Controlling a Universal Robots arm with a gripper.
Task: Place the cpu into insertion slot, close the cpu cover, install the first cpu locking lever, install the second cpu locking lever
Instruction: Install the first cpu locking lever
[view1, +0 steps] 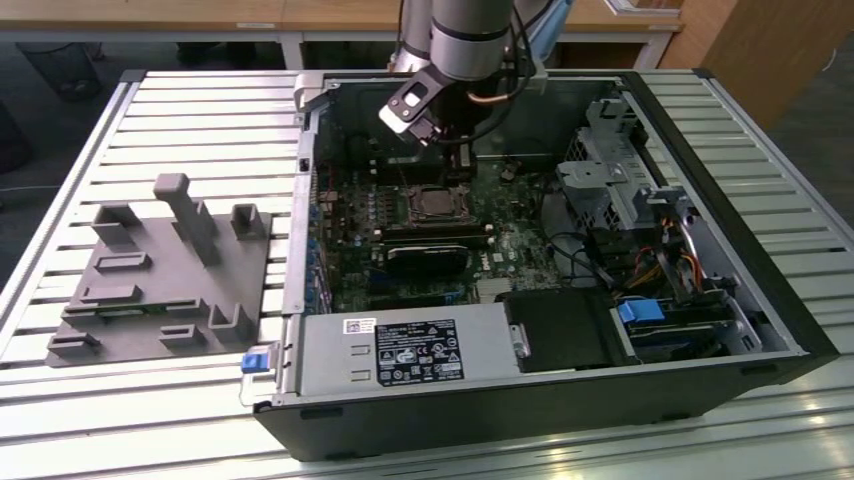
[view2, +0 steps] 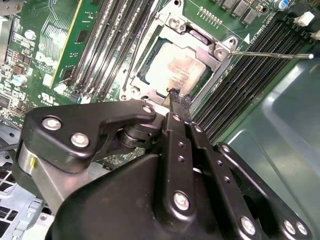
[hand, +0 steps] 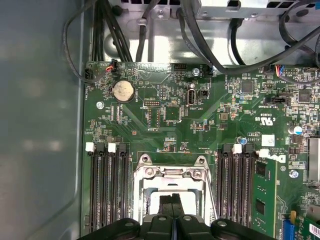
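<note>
Where I hang: over the open computer case (view1: 747, 330), in the upper middle of the exterior view, with my arm (view1: 470, 40) coming down from the top edge.
Fingers: my 2 fingers (view2: 179, 100) are pressed together, with no gap and nothing between them.
Fingertip position: in the second wrist view the joined tip lies over the near rim of the socket; I cannot tell whether it touches the metal.
Cpu: the cpu (view2: 174, 67) is seated in the insertion slot (view2: 144, 75), its pale beige face turned up.
Cpu cover: the cpu cover (view2: 202, 47) is down around the chip, whose face shows through the square window. In the first wrist view the silvery frame sits between 2 banks of memory slots.
Locking lever: 1 thin metal rod, the locking lever (view2: 272, 54), runs from a corner of the socket out over the black memory slots (view2: 250, 85); I cannot tell whether it is latched.
Motherboard: the green motherboard (hand: 165, 125) carries a round coin battery (hand: 123, 91).
Memory module: a memory module sits just below the socket in the exterior view.
Power supply: the grey power supply (view1: 400, 350), with its white label, is at the lower middle of the exterior view.
Fixture: the grey fixture (view1: 160, 270) stands outside the case on the slatted surface (view1: 174, 110), at the exterior view's left.
</note>
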